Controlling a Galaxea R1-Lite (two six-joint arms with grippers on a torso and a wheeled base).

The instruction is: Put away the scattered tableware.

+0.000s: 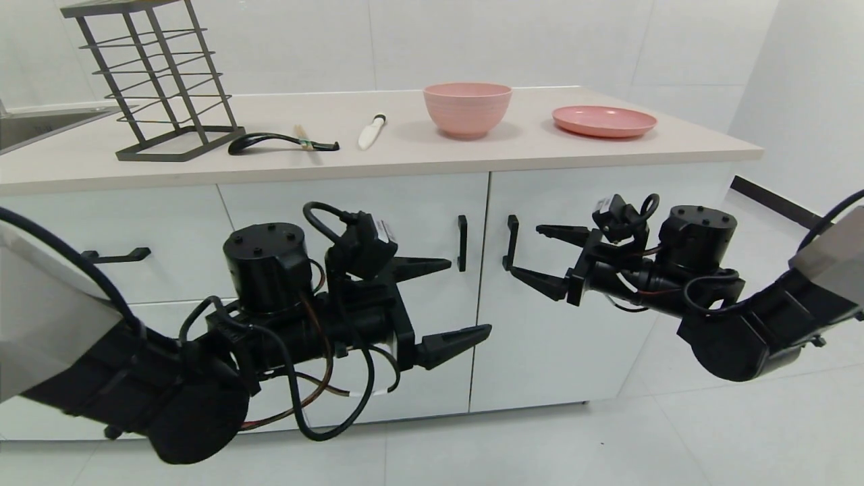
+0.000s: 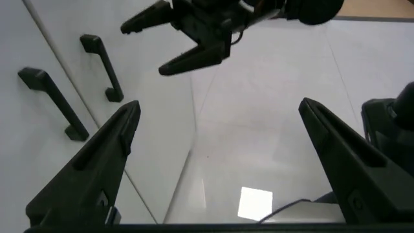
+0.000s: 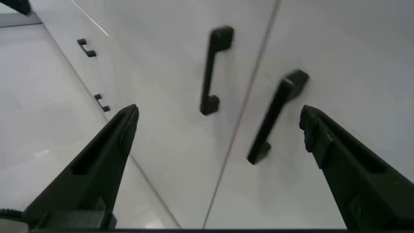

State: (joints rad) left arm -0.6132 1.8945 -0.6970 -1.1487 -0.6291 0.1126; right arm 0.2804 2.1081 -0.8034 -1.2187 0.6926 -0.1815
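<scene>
Nothing is put away yet; bowl [image 1: 467, 108], plate [image 1: 604, 121] and spoon [image 1: 260, 141] sit on the surface [image 1: 418, 150] up top; left pincer [image 1: 469, 297] and right pincer [image 1: 524, 250] are apart, empty.

No readable text, numbers, signs. White sticker [image 1: 385, 230] on left wrist camera [image 1: 361, 246] too small to read.
</scene>
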